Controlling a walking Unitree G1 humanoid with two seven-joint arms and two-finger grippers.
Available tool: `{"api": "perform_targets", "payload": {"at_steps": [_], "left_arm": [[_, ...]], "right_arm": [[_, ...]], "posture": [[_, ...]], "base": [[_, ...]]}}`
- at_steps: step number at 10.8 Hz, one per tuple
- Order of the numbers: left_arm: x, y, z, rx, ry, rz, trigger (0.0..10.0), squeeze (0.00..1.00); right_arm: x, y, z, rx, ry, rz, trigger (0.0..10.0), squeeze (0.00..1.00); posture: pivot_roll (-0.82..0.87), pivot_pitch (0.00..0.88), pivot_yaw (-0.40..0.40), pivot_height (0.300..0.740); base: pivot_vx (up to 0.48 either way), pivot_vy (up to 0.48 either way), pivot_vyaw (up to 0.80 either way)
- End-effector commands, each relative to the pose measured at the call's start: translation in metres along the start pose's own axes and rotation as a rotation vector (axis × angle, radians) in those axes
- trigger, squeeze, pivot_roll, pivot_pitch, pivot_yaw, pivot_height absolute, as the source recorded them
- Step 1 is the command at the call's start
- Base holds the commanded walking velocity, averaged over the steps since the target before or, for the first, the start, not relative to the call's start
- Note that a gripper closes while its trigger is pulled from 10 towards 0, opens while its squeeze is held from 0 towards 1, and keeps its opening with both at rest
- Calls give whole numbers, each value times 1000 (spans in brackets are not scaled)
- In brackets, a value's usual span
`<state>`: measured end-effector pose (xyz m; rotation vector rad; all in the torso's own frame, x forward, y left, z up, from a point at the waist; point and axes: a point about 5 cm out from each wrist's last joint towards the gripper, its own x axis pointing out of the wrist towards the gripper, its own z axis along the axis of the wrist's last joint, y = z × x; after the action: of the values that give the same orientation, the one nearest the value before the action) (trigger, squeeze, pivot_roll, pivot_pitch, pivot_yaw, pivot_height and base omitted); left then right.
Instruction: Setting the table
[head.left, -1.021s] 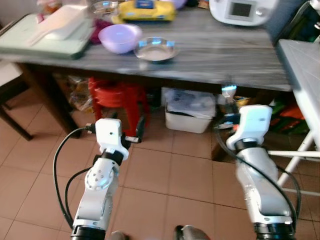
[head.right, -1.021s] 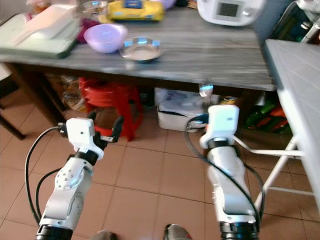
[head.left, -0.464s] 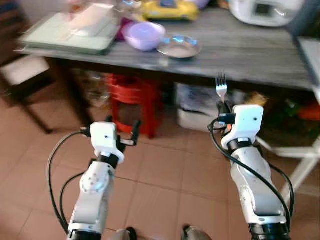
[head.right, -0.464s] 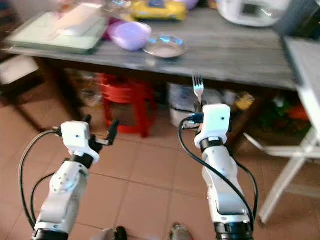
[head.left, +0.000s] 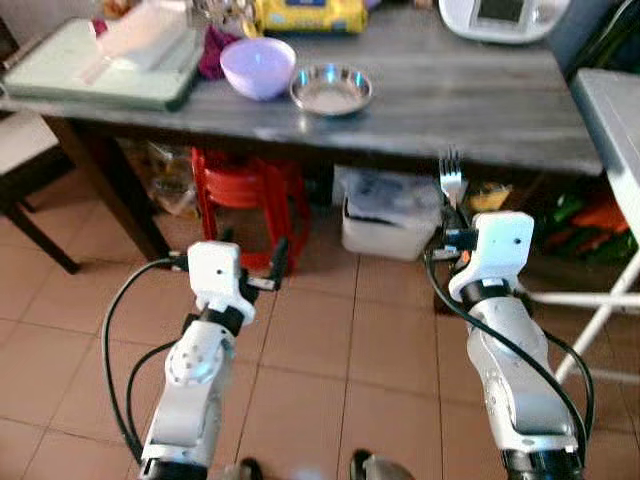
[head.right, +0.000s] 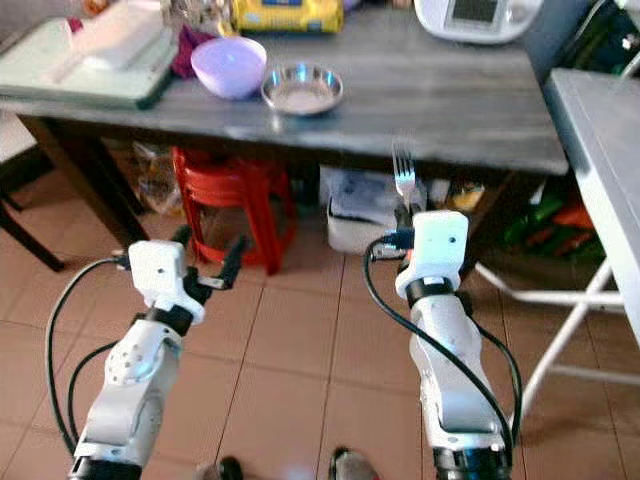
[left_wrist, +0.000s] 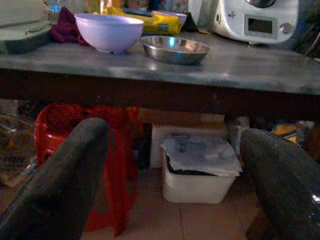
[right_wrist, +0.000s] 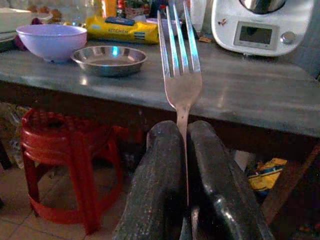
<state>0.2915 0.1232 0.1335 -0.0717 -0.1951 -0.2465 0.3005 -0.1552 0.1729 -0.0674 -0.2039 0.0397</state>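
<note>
Carrying a silver metal fork (right_wrist: 179, 75) level, tines forward, the right gripper (right_wrist: 186, 165) pinches its handle between two closed black fingers, in front of the counter edge and above the height of the top. This looks like the delivery step: the fork is in hand but not yet laid down. The next move likely calls for moving it forward over the edge, reaching in over the grey wood-grain counter (head.left: 470, 95), and setting it flat on the bare stretch beside the shallow round steel dish (head.left: 331, 88). The left gripper (head.left: 232, 262) hangs at mid height with its fingers spread apart and nothing between them. Just beside the dish sits a lilac plastic bowl (head.left: 258, 66), with a pale green tray (head.left: 60, 70) further left and a white kitchen appliance (right_wrist: 263, 22) at the back. Under the counter stand a red plastic stool (head.left: 243, 195) and a white storage box (head.left: 385, 225) on terracotta floor tiles (head.left: 380, 340).
</note>
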Motion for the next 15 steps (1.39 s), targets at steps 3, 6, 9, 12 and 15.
{"api": "perform_targets", "payload": {"at_steps": [3,6,9,12,15], "left_arm": [[-3,-1,1,-8,-4,-19,10000,0],[-3,-1,1,-9,-3,-20,10000,0],[-1,-2,2,-7,-6,-32,10000,0],[-2,-2,1,-8,-3,-35,10000,0],[-2,-2,1,-7,-1,-35,10000,0]], "right_arm": [[1,4,4,11,-12,10,10000,0],[3,4,3,11,-13,14,10000,0],[3,5,2,16,-8,16,10000,0],[3,6,2,23,-9,17,10000,0],[3,6,2,23,-8,15,10000,0]], "posture": [[-80,219,-10,740],[-80,216,-10,740],[-82,209,-6,740],[-79,211,-6,740],[-77,214,-4,740]], "base": [[289,0,-144],[320,0,0],[328,0,-383],[325,0,-540],[325,0,-629]]}}
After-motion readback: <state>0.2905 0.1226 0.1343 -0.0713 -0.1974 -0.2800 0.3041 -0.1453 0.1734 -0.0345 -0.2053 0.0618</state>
